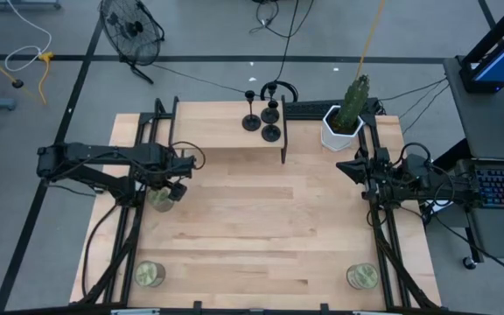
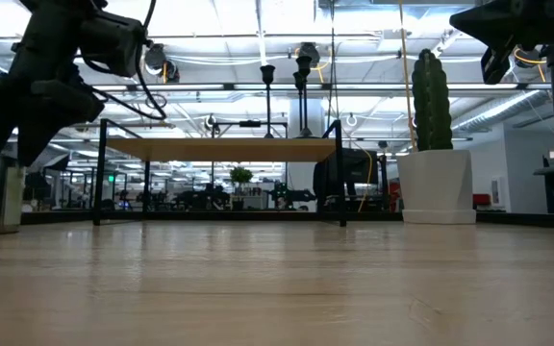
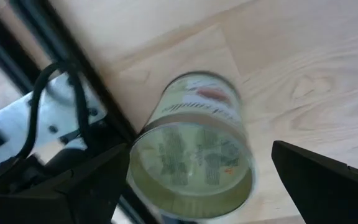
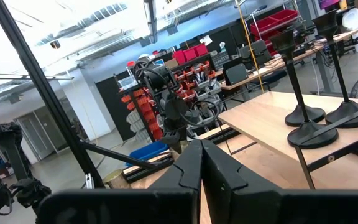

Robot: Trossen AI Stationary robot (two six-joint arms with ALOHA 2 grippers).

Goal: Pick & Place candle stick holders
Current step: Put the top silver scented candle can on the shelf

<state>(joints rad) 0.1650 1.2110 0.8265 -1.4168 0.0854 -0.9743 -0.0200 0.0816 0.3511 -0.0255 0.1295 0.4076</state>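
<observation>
We see the three candle stick holders (image 1: pixel 264 119) standing close together on the raised shelf (image 1: pixel 226 136) at the table's far edge. The left gripper (image 1: pixel 166 189) hangs spread wide over a jar candle (image 1: pixel 161 199) near the left edge. The right gripper (image 1: pixel 350 166) waits pinched closed by the right edge, beside the potted cactus (image 1: pixel 346 115), with bare tabletop (image 1: pixel 261 227) between them.

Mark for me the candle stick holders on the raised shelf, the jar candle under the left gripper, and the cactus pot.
candle stick holders (image 1: pixel 271 133): high view, round base of the nearest one.
jar candle (image 3: pixel 194 155): left wrist view, its labelled glass side.
cactus pot (image 2: pixel 436 187): low view, white front wall.
</observation>
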